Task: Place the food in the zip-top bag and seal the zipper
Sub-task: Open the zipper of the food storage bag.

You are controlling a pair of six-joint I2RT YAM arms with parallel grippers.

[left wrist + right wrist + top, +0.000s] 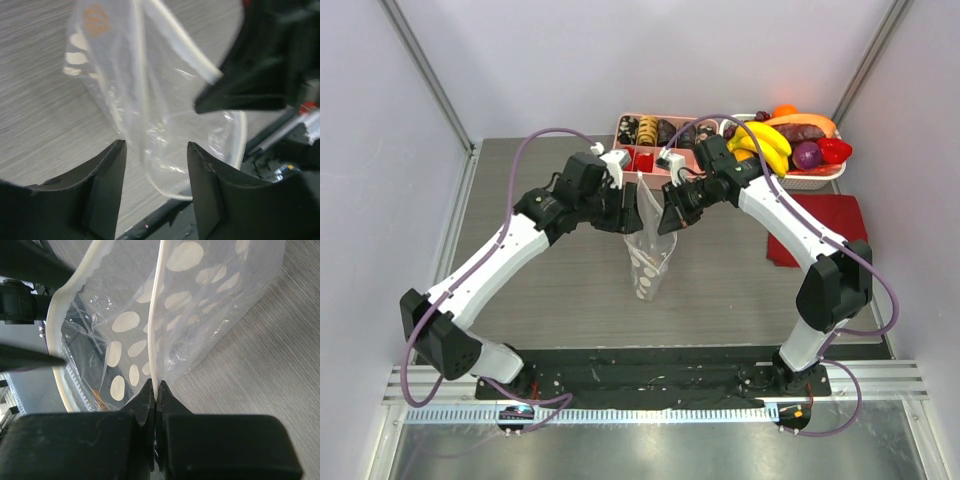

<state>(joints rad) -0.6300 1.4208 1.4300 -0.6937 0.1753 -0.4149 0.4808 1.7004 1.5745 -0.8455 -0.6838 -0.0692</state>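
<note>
The soft mouth may be folding shut if my left gripper [156, 150], jaws standing apart and empty, is biting beside the rim; my right gripper [155, 390] is pinching the zipper [159, 310] of the zip-top bag [648, 255]; the bag is hanging at my left jaws' 5 o'clock; the banana bunch [767, 142] is lying at 2 o'clock.

Clear zip-top bag [648, 262] w/ white dots. Yellow banana bunch [767, 142], pink tray [619, 135], red cloth [825, 222]. Grey table [560, 290] w/ fine streaked grain; purple cables [535, 140].
</note>
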